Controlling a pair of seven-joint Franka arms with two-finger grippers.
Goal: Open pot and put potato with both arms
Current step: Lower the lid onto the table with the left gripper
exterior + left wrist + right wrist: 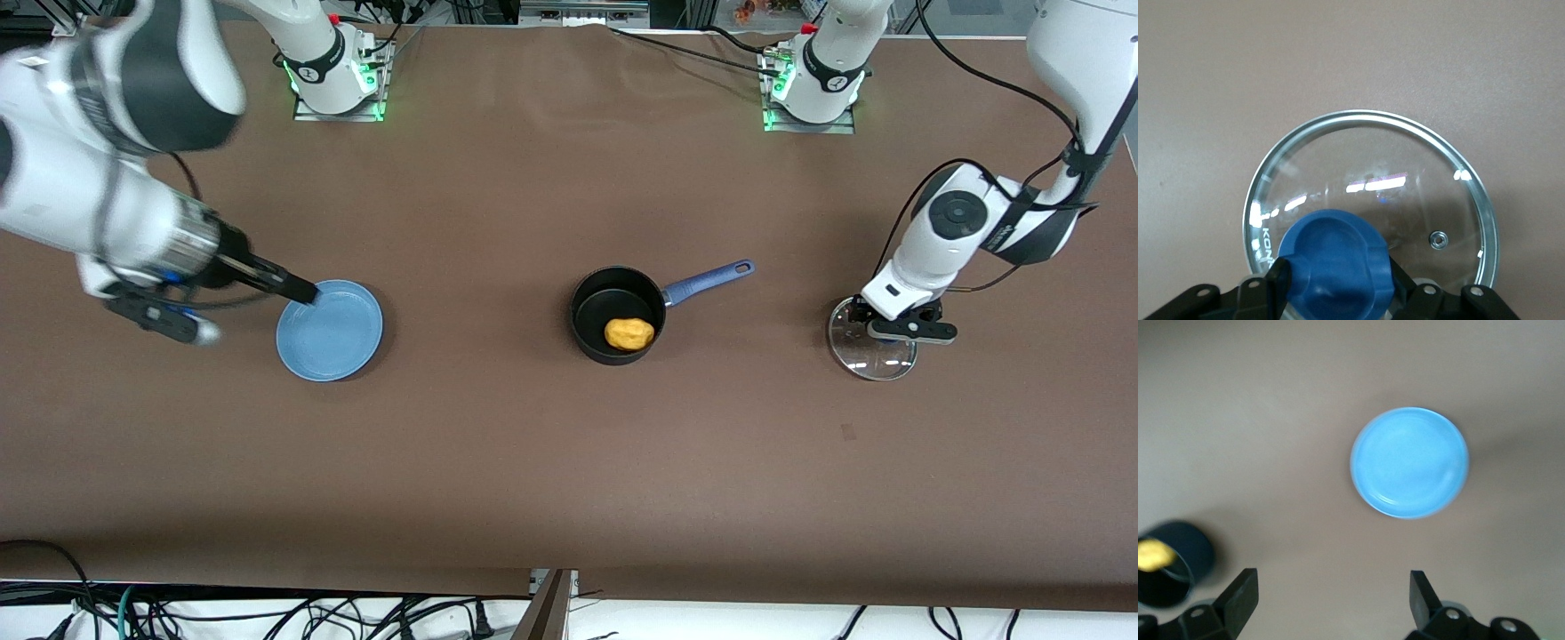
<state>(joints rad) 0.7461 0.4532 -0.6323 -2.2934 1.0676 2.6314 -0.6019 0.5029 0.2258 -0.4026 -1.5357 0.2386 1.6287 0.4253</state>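
Note:
The black pot (589, 307) with its blue handle (709, 278) stands uncovered mid-table. The yellow potato (629, 333) lies inside it. The glass lid (869, 357) lies flat on the table toward the left arm's end. My left gripper (900, 325) is down on it, shut on the lid's blue knob (1337, 257), with the lid's glass (1371, 167) below. My right gripper (300, 290) is open and empty, up over the edge of the light-blue plate. The right wrist view shows its gripper (1331, 587), the pot (1188, 553) and the potato (1151, 555).
A flat light-blue plate (331, 333) lies toward the right arm's end of the table, and it also shows in the right wrist view (1409, 463). Brown table cover all round. Cables hang below the table's near edge (267, 613).

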